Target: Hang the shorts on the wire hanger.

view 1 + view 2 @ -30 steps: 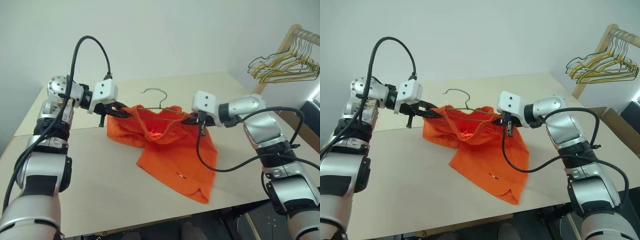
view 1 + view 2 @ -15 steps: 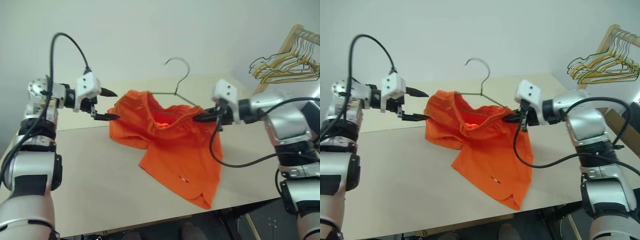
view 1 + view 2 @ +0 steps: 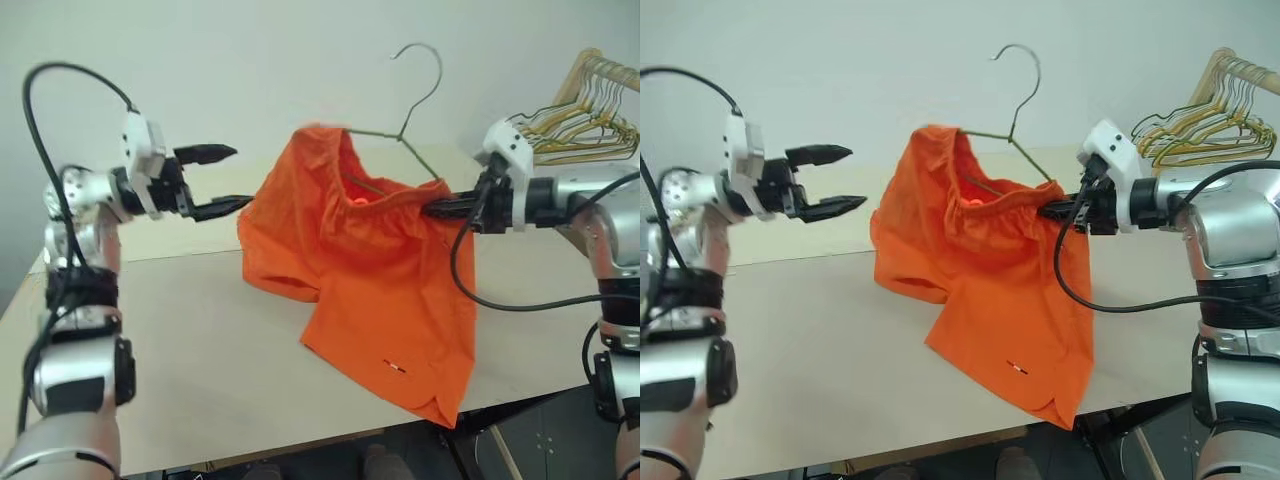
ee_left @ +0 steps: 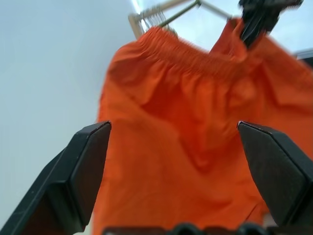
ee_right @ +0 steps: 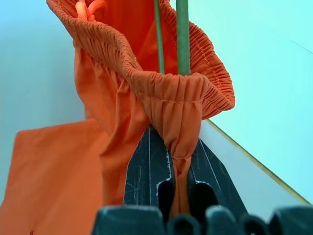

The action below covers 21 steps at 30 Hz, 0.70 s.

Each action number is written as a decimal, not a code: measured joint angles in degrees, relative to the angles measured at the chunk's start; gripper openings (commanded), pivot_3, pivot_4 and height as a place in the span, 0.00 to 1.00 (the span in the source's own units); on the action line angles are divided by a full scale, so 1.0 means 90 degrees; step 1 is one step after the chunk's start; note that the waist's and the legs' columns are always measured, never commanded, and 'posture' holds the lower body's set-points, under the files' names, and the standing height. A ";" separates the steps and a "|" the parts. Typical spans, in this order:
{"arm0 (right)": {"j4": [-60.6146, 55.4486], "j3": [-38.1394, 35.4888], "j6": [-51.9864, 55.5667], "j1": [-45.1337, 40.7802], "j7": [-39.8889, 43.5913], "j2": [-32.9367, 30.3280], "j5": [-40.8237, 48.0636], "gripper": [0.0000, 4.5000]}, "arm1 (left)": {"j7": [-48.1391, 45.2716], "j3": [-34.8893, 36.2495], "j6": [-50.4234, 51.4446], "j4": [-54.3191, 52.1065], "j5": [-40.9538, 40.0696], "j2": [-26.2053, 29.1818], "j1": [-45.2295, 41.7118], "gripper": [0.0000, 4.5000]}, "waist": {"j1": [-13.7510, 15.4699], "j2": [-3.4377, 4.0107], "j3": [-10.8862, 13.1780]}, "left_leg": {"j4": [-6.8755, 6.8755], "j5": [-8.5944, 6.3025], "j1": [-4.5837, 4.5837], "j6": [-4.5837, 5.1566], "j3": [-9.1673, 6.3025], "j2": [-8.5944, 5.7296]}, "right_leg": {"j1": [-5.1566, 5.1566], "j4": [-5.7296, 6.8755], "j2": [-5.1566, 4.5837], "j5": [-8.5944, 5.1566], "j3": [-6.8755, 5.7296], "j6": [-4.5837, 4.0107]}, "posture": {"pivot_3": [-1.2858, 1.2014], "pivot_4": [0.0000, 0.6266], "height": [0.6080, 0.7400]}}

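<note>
The orange shorts (image 3: 370, 260) hang from the thin green wire hanger (image 3: 424, 100), whose hook stands up above them. My right gripper (image 3: 430, 209) is shut on the gathered waistband at the hanger's right corner and holds both up over the table. In the right wrist view the fabric (image 5: 178, 112) is pinched between the fingers (image 5: 146, 161), with the green wire (image 5: 182, 34) rising out of the fold. The shorts' lower leg trails down to the table's front edge. My left gripper (image 3: 241, 177) is open and holds nothing, a little left of the shorts and apart from them.
A beige table (image 3: 200, 340) lies under both arms, its front edge close below the shorts' hem. At the far right a wooden rack carries a bunch of yellow and grey hangers (image 3: 580, 125). A plain wall stands behind.
My left gripper let go of the waistband, opened wide and rose. My right gripper lifted the shorts and hanger up and to the right, so the hanger now stands upright.
</note>
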 measured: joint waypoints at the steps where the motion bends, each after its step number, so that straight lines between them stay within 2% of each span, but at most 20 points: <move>1: -0.0125 -0.0120 0.0143 0.0145 -0.0224 -0.0007 0.0010 0.00 | 0.0216 0.0017 0.0246 -0.0522 -0.0196 -0.0074 0.0173 1.00 | 0.0001 0.0000 0.0000 | -0.0001 0.0000 0.0000 0.0000 -0.0001 -0.0002 | 0.0000 -0.0001 -0.0003 0.0000 0.0000 0.0001 | 0.47 0.00 1.00; 5: -0.0800 -0.0500 0.0612 0.0814 -0.1007 -0.0032 0.0010 0.00 | 0.1003 0.0014 0.0668 -0.1745 -0.0361 -0.0234 0.0579 1.00 | -0.0003 0.0007 -0.0004 | -0.0007 0.0002 0.0002 -0.0003 0.0000 -0.0015 | 0.0002 -0.0005 -0.0019 0.0001 0.0004 0.0003 | 0.46 0.00 1.00; 11: -0.1760 -0.1460 0.1935 0.1224 -0.2248 0.0007 0.0065 0.00 | 0.2352 -0.0011 0.1071 -0.2613 -0.0630 -0.1184 0.0865 1.00 | -0.0009 0.0011 -0.0014 | -0.0002 -0.0001 0.0008 0.0001 -0.0001 -0.0019 | 0.0018 -0.0010 -0.0023 0.0003 0.0006 0.0005 | 0.44 0.00 1.00; 16: -0.1544 -0.1909 0.2647 0.1509 -0.2977 -0.0038 -0.0011 0.00 | 0.2900 -0.0231 0.1407 -0.2823 -0.0704 -0.1609 0.0913 1.00 | -0.0155 0.0013 -0.0016 | -0.0003 0.0000 0.0005 0.0001 0.0004 -0.0025 | 0.0025 -0.0028 -0.0027 0.0006 0.0010 0.0010 | 0.43 0.00 1.00; 21: -0.1017 -0.2191 0.3000 0.1595 -0.3523 -0.0519 -0.0269 0.00 | 0.2972 -0.0596 0.1653 -0.3095 -0.0808 -0.1714 0.0918 1.00 | -0.0409 0.0046 -0.0034 | -0.0009 -0.0005 0.0001 0.0010 0.0032 -0.0028 | 0.0032 -0.0076 -0.0028 0.0019 0.0041 0.0033 | 0.41 0.00 1.00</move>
